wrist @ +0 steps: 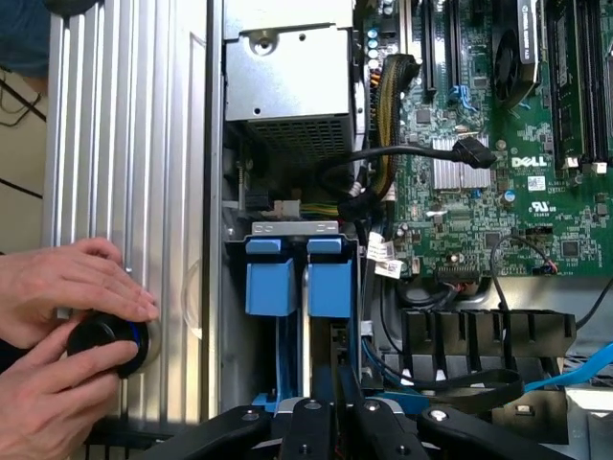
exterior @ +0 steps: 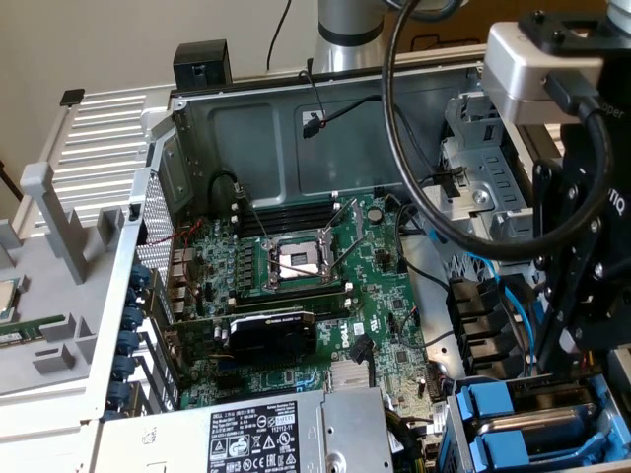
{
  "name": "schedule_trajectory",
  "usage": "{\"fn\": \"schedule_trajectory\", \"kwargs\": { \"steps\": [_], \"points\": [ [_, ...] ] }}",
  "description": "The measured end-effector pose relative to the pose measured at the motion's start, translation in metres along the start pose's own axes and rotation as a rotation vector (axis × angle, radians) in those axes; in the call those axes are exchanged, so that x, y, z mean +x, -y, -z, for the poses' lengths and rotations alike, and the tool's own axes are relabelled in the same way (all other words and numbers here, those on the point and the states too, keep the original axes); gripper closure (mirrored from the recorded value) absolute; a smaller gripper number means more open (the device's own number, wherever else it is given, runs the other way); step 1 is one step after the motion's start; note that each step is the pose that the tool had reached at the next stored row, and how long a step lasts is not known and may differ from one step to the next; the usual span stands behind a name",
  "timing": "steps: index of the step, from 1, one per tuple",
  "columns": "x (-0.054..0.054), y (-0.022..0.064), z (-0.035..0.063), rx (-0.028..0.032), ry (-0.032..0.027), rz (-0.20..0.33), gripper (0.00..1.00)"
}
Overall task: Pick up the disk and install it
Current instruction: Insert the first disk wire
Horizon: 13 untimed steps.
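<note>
Above the green board the open case leaves clear room, walled in by the grey power box and the drive bay. A thick black cable loops across the bay side, where the gripper hangs among thinner cables. A person's hands lie on the ribbed panel just beside the bay.

Motherboard reads DELL; graphics card perhaps NVIDIA.

Motherboard: green. Graphics card: black. Power-supply box: grey; sticker black-and-white. Drive carriers: bright blue. Pincer: black. Chassis: grey.
</note>
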State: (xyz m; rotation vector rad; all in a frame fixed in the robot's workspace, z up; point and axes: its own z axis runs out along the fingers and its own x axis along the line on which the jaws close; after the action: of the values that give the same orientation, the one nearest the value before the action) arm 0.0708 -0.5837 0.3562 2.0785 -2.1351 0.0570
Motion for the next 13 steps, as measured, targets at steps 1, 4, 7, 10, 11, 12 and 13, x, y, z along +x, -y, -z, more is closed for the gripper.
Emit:
{"fn": "schedule_trajectory", "kwargs": {
  "steps": [1,4,7,10,11,12,13],
  "points": [
    [0.0,-0.0001,0.0001,0.0,-0.0002,0.0,0.84],
    [0.0,-0.0004,0.0,0.0,-0.0001,0.0,0.84],
    [0.0,-0.0004,0.0,0.0,-0.0001,0.0,0.84],
    [0.001,-0.0011,-0.0002,0.0,0.0012,0.0,0.84],
    [0.0019,-0.0015,-0.0004,0.0,0.0025,0.0,0.84],
    [0.0032,-0.0016,-0.0005,0.0001,0.004,0.0,0.84],
    [0.0048,-0.0016,-0.0007,0.0,0.0065,0.001,0.84]
  ]
}}
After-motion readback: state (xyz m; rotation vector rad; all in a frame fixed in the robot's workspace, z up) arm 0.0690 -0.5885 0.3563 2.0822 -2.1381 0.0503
